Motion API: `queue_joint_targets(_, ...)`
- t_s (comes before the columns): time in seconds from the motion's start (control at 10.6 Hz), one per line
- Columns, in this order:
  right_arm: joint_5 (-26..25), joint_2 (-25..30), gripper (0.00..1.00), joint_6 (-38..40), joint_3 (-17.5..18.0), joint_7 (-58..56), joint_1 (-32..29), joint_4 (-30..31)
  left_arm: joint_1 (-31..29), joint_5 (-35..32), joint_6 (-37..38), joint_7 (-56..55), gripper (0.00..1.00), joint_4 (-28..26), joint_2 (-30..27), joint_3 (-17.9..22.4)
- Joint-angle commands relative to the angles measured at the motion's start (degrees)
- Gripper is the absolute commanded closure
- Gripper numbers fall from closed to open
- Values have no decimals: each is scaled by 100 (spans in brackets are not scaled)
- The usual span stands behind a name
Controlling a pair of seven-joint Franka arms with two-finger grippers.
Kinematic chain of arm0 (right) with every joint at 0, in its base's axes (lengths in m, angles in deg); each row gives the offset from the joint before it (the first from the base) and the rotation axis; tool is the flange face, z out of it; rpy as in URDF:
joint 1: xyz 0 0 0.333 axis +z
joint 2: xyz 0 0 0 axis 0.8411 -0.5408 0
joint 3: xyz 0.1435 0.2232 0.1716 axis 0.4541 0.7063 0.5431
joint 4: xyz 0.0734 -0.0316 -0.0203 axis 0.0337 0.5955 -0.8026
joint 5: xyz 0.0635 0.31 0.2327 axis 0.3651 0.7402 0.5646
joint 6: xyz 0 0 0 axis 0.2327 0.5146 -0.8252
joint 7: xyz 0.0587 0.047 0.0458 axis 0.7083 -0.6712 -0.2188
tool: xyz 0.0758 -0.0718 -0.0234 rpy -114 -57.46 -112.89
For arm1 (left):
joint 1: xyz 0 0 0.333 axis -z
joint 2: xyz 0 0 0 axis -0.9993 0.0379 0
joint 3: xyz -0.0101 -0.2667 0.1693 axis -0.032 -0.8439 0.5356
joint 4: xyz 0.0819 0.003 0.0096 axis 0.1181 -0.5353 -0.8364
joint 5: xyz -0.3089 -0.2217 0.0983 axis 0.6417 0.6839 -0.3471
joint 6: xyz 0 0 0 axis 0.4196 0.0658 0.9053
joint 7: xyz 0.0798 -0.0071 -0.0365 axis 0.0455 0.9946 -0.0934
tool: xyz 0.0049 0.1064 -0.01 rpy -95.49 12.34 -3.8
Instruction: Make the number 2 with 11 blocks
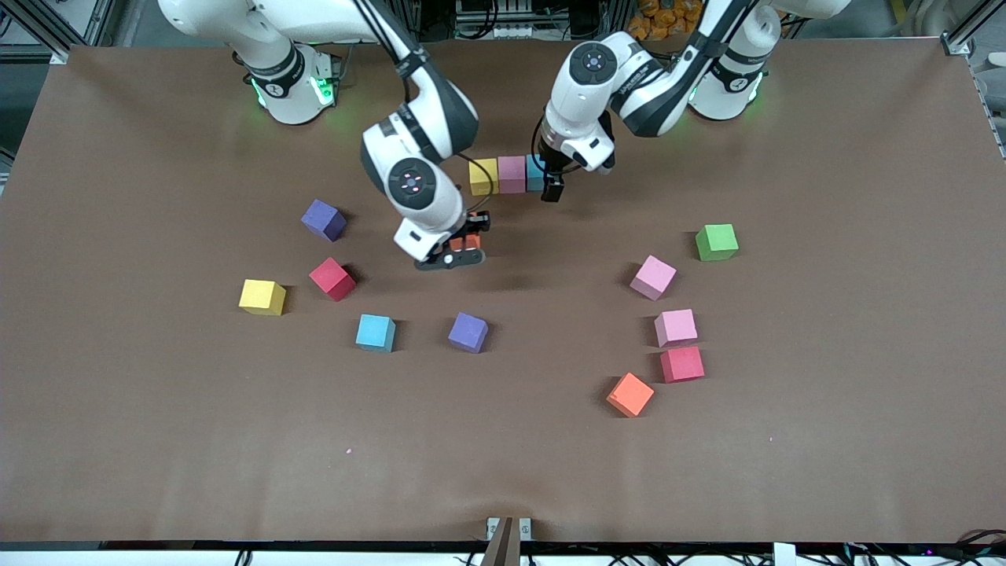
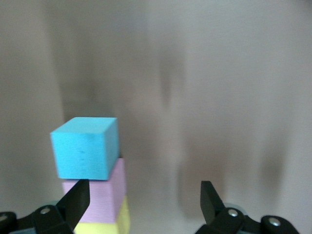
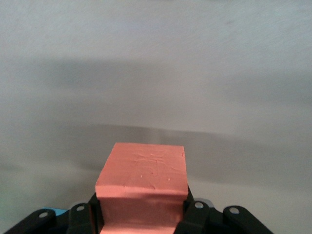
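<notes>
Now our right gripper point(image 1: 464, 245) pinches an orange block point(image 3: 142, 187) above mid-table. Our left gripper point(image 2: 141, 202), fingers spread, hangs over the yellow-pink-blue row point(image 1: 511, 174); we judge adding the orange block extends it best.

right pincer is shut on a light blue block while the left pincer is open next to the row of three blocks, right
Not quite. The right pincer is shut on an orange block, not a light blue one, as the right wrist view shows. The rest holds: the left pincer is open beside the row of three blocks.
</notes>
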Motion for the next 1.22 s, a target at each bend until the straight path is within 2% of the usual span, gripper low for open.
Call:
queue_joint_targets(0.0, 68, -544, 68, 43, -19, 520, 347, -686, -610, -109, 540, 1070, 0, 443, 41, -10)
queue_joint_targets(0.19, 7, -799, 68, 52, -28, 749, 549, -1003, -1137, -109, 822, 2153, 0, 907, 181, 7)
queue_joint_targets(0.38, -2, -1036, 68, 26, -36, 838, 743, -1188, -1542, -300, 1391, 2971, 0, 1662, 592, 16)
queue_joint_targets(0.56, 7, -1142, 68, 8, -28, 864, 814, -1355, -1850, -1106, 2216, 3141, 0, 2872, 1311, 33)
queue_joint_targets(0.75, -2, -1379, 69, 0, -28, 1266, 937, -1557, -1939, -1339, 3113, 3762, 0, 4296, 2225, 77)
queue_joint_targets(0.85, -11, -1450, 69, 8, -28, 1312, 1033, -1619, -1922, -1339, 3343, 4044, 0, 4651, 2482, 199)
queue_joint_targets(1.04, -11, -1459, 69, 8, -28, 1321, 1113, -1620, -1852, -1313, 3381, 4457, 0, 5091, 2799, 550)
queue_joint_targets(1.13, -2, -1459, 69, 0, -28, 1330, 1157, -1620, -1843, -1322, 3381, 4686, 0, 5311, 2984, 604)
